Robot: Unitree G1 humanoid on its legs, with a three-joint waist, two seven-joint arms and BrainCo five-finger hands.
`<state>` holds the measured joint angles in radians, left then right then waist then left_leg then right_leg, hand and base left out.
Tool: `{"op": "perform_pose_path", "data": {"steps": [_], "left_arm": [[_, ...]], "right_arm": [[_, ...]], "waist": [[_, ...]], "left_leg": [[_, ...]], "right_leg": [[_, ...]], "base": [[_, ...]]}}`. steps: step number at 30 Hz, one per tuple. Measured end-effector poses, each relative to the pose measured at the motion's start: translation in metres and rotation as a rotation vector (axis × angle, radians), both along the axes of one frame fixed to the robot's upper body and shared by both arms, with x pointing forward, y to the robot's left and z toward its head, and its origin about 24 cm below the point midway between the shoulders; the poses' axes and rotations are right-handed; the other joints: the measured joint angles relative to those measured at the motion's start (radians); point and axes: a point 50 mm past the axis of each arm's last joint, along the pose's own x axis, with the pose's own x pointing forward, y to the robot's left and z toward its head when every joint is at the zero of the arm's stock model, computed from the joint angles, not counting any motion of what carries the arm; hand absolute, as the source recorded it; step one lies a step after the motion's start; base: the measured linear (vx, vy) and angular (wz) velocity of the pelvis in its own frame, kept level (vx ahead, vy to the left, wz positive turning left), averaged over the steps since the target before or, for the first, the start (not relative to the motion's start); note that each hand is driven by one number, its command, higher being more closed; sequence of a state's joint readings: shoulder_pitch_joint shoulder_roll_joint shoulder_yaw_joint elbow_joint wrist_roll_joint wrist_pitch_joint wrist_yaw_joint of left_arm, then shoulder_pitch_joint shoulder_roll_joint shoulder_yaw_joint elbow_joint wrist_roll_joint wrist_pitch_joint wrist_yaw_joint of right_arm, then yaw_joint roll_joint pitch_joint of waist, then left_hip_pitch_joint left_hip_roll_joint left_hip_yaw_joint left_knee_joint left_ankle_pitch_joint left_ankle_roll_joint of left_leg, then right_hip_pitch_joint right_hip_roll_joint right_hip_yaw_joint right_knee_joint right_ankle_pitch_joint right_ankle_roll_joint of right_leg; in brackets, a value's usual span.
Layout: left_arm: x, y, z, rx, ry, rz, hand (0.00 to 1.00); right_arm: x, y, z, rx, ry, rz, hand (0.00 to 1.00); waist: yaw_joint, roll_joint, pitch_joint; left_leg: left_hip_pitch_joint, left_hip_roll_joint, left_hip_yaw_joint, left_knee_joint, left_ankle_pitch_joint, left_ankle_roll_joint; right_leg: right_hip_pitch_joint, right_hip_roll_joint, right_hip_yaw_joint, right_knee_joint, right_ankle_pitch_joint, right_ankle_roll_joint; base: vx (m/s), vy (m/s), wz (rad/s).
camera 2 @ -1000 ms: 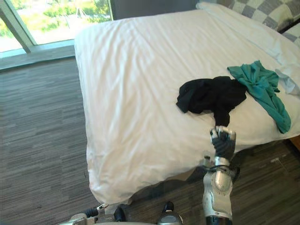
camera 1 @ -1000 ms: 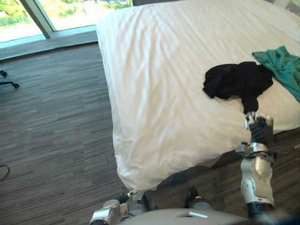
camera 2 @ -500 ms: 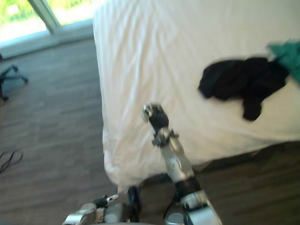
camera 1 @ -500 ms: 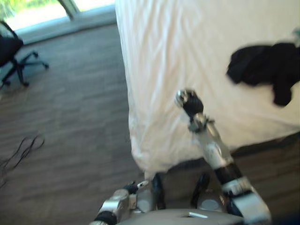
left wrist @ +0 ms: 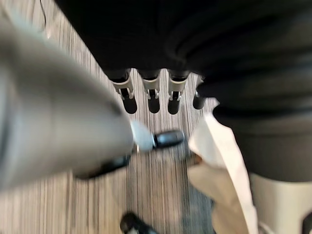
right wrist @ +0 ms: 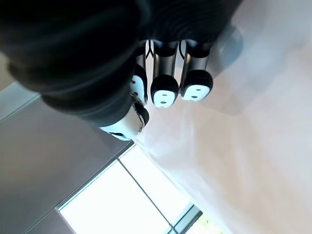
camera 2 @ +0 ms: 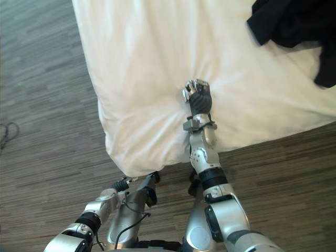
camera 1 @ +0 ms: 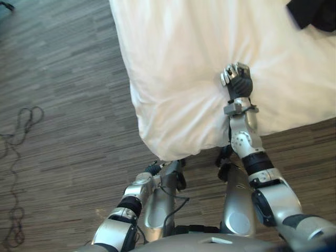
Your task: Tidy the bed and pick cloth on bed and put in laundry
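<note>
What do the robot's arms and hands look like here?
Both arms are silver-grey shells with black bands at the joints. The right hand and the left hand each have silver fingers with dark tips, and a dark ribbed cover over the back and wrist.

We see the white bedcover spread across the upper part, its near corner drooping over the wood-grain floor. Our right hand sits on the cover close to that corner, fingers curled toward the palm, and folds in the cover run toward it from several sides. A black cloth lies on the bed at the far right edge, well apart from that hand. Our left hand hangs low over the floor, just below the drooping corner.
</note>
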<state>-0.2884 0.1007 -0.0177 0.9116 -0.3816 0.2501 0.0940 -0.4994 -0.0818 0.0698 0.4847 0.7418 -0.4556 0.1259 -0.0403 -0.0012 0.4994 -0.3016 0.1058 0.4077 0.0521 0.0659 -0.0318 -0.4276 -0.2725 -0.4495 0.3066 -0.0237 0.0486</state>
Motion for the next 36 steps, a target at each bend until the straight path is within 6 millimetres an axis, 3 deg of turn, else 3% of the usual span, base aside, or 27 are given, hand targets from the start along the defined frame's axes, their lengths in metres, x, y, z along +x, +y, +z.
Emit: {"op": "perform_pose_path", "data": {"steps": [3, 6, 7, 8, 9, 11, 13, 16, 17, 20, 22, 24, 26, 28, 31, 34, 36], "left_arm": [[0.002, 0.004, 0.002, -0.006, -0.010, 0.023, 0.00], [-0.001, 0.005, 0.000, -0.011, -0.001, 0.031, 0.00], [-0.008, 0.010, -0.004, -0.024, 0.014, 0.067, 0.00], [-0.015, 0.013, -0.008, -0.028, 0.030, 0.083, 0.00], [-0.018, 0.016, -0.010, -0.028, 0.039, 0.097, 0.00], [-0.031, 0.023, -0.017, -0.033, 0.065, 0.125, 0.00], [-0.045, 0.025, -0.024, -0.024, 0.095, 0.134, 0.00], [-0.074, 0.025, -0.038, 0.017, 0.158, 0.179, 0.00], [-0.085, 0.027, -0.042, 0.050, 0.184, 0.211, 0.00], [-0.106, 0.034, -0.048, 0.151, 0.227, 0.262, 0.00], [-0.115, 0.038, -0.049, 0.208, 0.234, 0.275, 0.00], [-0.127, 0.044, -0.051, 0.229, 0.241, 0.304, 0.00], [-0.137, 0.045, -0.054, 0.215, 0.246, 0.332, 0.00], [-0.142, 0.042, -0.056, 0.178, 0.246, 0.320, 0.00], [-0.146, 0.034, -0.060, 0.132, 0.247, 0.244, 0.00], [-0.148, 0.036, -0.061, 0.098, 0.246, 0.168, 0.00], [-0.148, 0.035, -0.062, 0.081, 0.250, 0.153, 0.00]], "right_arm": [[-0.025, -0.030, -0.041, 0.099, 0.070, -0.105, 1.00], [-0.068, -0.087, -0.113, 0.284, 0.333, -0.353, 1.00], [-0.103, -0.109, -0.151, 0.361, 0.491, -0.487, 1.00], [-0.122, -0.117, -0.166, 0.385, 0.563, -0.551, 0.00], [-0.134, -0.121, -0.174, 0.393, 0.603, -0.585, 0.00], [-0.177, -0.133, -0.198, 0.385, 0.767, -0.693, 0.00], [-0.200, -0.134, -0.215, 0.354, 0.914, -0.701, 0.00], [-0.228, -0.115, -0.242, 0.291, 1.127, -0.513, 0.00], [-0.235, -0.100, -0.250, 0.258, 1.190, -0.428, 0.00], [-0.239, -0.071, -0.259, 0.146, 1.266, -0.249, 0.00], [-0.235, -0.066, -0.259, 0.117, 1.267, -0.211, 0.00], [-0.231, -0.068, -0.257, 0.080, 1.258, -0.197, 0.00], [-0.231, -0.072, -0.256, 0.018, 1.266, -0.179, 0.00], [-0.232, -0.075, -0.254, -0.049, 1.269, -0.158, 0.00], [-0.234, -0.088, -0.253, -0.108, 1.283, -0.160, 0.00], [-0.244, -0.078, -0.260, -0.090, 1.337, -0.157, 0.00], [-0.250, -0.076, -0.262, -0.084, 1.358, -0.169, 0.00]], "waist": [[-0.011, -0.038, -0.006], [-0.015, -0.047, -0.005], [-0.021, -0.047, -0.005], [-0.028, -0.047, -0.005], [-0.031, -0.046, -0.005], [-0.053, -0.044, -0.007], [-0.057, -0.041, -0.028], [-0.058, -0.035, -0.106], [-0.059, -0.029, -0.135], [-0.053, -0.013, -0.185], [-0.051, -0.002, -0.200], [-0.049, -0.001, -0.204], [-0.048, -0.002, -0.231], [-0.042, 0.002, -0.252], [-0.039, 0.032, -0.282], [-0.053, -0.004, -0.300], [-0.052, -0.013, -0.305]], "left_leg": [[0.018, 0.016, 0.024, 0.011, -0.020, -0.001], [0.067, 0.019, 0.047, 0.011, -0.044, -0.003], [0.106, 0.017, 0.065, -0.004, -0.047, -0.004], [0.130, 0.016, 0.075, -0.013, -0.048, -0.006], [0.144, 0.017, 0.080, -0.017, -0.049, -0.008], [0.197, 0.026, 0.101, -0.021, -0.051, -0.013], [0.251, 0.032, 0.109, -0.049, -0.047, -0.025], [0.307, 0.034, 0.110, -0.093, -0.031, -0.046], [0.327, 0.033, 0.110, -0.111, -0.023, -0.050], [0.371, 0.026, 0.118, -0.136, -0.022, -0.050], [0.355, 0.035, 0.122, -0.069, -0.059, -0.047], [0.317, 0.069, 0.130, 0.085, -0.122, -0.045], [0.300, 0.080, 0.123, 0.156, -0.133, -0.048], [0.304, 0.079, 0.079, 0.169, -0.160, -0.042], [0.362, 0.041, 0.022, 0.069, -0.195, -0.058], [0.409, -0.020, 0.066, -0.055, -0.143, -0.042], [0.438, -0.041, 0.081, -0.106, -0.121, -0.036]], "right_leg": [[0.040, 0.029, 0.007, -0.063, 0.024, -0.007], [0.098, 0.040, 0.014, -0.107, 0.048, 0.000], [0.124, 0.043, 0.022, -0.118, 0.053, 0.009], [0.139, 0.043, 0.024, -0.118, 0.055, 0.012], [0.149, 0.041, 0.023, -0.118, 0.057, 0.016], [0.199, 0.050, 0.018, -0.119, 0.059, 0.019], [0.245, 0.063, 0.012, -0.134, 0.059, 0.019], [0.321, 0.085, -0.017, -0.188, 0.059, 0.019], [0.351, 0.091, -0.032, -0.209, 0.060, 0.021], [0.404, 0.098, -0.041, -0.251, 0.050, 0.041], [0.413, 0.093, -0.031, -0.255, 0.041, 0.036], [0.421, 0.086, -0.004, -0.252, 0.038, 0.032], [0.404, 0.078, 0.031, -0.250, 0.038, 0.032], [0.382, 0.080, 0.075, -0.251, 0.042, 0.027], [0.343, 0.092, 0.154, -0.257, 0.075, 0.040], [0.331, 0.064, 0.159, -0.299, 0.128, 0.059], [0.336, 0.052, 0.143, -0.301, 0.143, 0.061]], "base": [[0.07, -0.004, -0.21], [0.12, 0.031, -0.21], [0.17, 0.032, -0.36], [0.16, 0.020, -0.36], [0.14, 0.003, -0.25], [0.17, -0.014, -0.10], [0.12, -0.024, -0.01], [0.11, -0.033, 0.15], [0.07, -0.006, 0.22], [0.03, 0.005, 0.07], [-0.03, 0.032, -0.08], [-0.08, 0.026, -0.28], [-0.11, 0.007, -0.52], [-0.06, 0.013, -0.78], [-0.03, 0.094, -0.80], [-0.07, 0.109, -0.36], [-0.04, 0.081, -0.28]]}}
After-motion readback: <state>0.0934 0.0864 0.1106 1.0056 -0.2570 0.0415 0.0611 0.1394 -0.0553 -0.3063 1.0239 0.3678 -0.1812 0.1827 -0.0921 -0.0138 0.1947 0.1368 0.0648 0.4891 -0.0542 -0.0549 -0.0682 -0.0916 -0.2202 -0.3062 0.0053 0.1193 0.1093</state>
